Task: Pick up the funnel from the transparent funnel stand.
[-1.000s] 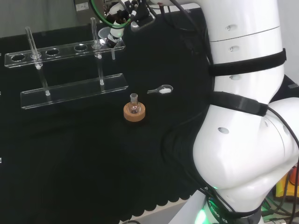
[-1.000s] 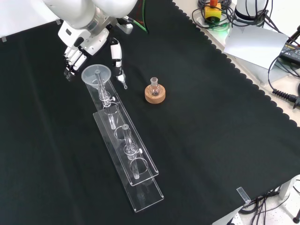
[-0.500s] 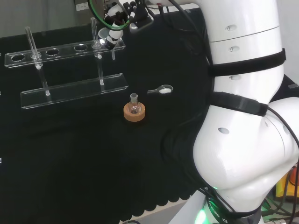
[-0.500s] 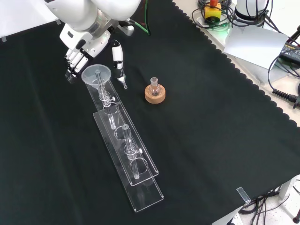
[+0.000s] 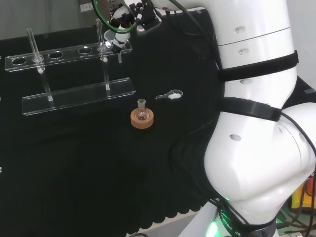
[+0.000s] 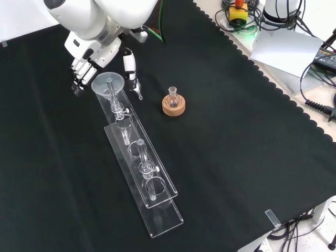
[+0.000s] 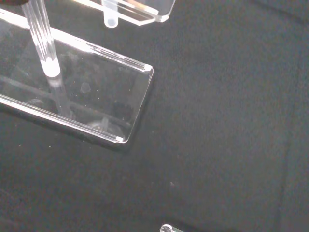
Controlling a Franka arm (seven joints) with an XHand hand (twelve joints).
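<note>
Funnel (image 6: pixel 107 83) sits in clear stand (image 6: pixel 157 194) on black cloth (image 6: pixel 236 157); hand (image 6: pixel 97 50) spread around it.

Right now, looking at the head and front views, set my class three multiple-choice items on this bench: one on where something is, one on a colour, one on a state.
1. Where is the funnel?
A. Seated in the end hole of the transparent funnel stand nearest the hand
B. Lying on the cloth beside the cork ring
C. Lifted clear above the stand

2. What colour is the ring under the small flask?
A. Red
B. Cork brown
C. Blue

3. What is the state of the hand?
A. Curled tight round the small flask
B. Open, fingers on either side of the funnel
C. Flat on the cloth, far from the stand

Answers: 1 A, the front view shows its stem passing down through the stand's end hole. 2 B, the cork ring is tan in both views. 3 B, the fingers reach down around the funnel's rim, not closed on it.
</note>
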